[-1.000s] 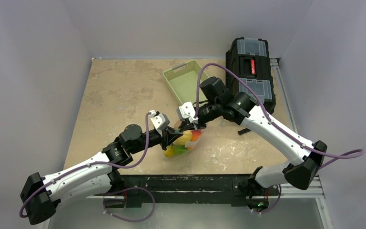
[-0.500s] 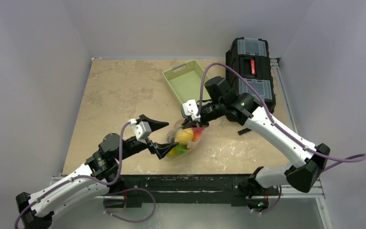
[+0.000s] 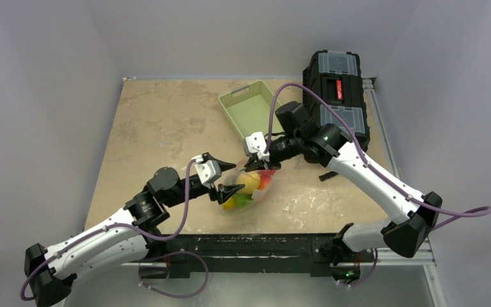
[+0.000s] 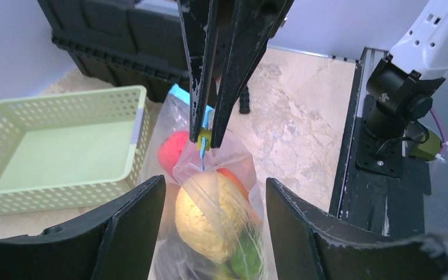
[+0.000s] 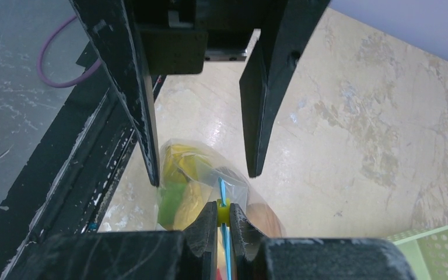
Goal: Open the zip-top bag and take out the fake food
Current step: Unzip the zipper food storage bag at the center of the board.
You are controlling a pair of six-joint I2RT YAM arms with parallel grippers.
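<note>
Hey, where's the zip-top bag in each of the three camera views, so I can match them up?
Top external: zip-top bag at centre, near the table's front edge.
Left wrist: lower centre, between the open left gripper fingers.
Right wrist: bottom centre, its zip pinched by the right gripper.
Shared landmark: green basket, at left in the left wrist view, bottom-right corner in the right wrist view.

Free tabletop (image 3: 160,121) left of zip-top bag (image 3: 246,190), green basket (image 3: 250,110) behind it, toolbox (image 3: 335,89) crowding the far right
</note>
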